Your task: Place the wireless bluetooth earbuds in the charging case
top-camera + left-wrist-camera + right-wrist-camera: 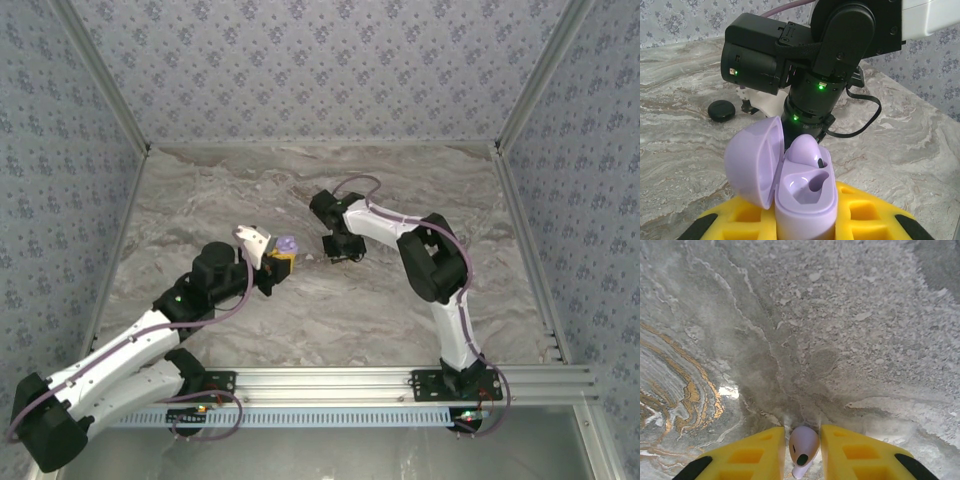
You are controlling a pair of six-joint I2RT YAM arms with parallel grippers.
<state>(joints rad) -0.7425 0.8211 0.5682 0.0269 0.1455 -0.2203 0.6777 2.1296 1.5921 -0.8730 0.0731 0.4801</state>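
Observation:
My left gripper (279,260) is shut on the lavender charging case (805,202) and holds it upright above the table, its lid (752,160) swung open to the left. One lavender earbud (807,150) sits in the far slot; the near slot is bare. The case also shows as a small purple spot (288,243) at the fingertips. My right gripper (802,452) is down at the marble table, its yellow fingers (760,452) closing on either side of the second lavender earbud (803,442), whose stem points back toward the wrist. The right gripper (340,248) is a short way right of the case.
A black round disc (721,110) lies on the table (330,320) beyond the case, near the right arm's wrist (810,60). Patterned walls enclose the table on three sides. Open marble lies to the front and far back.

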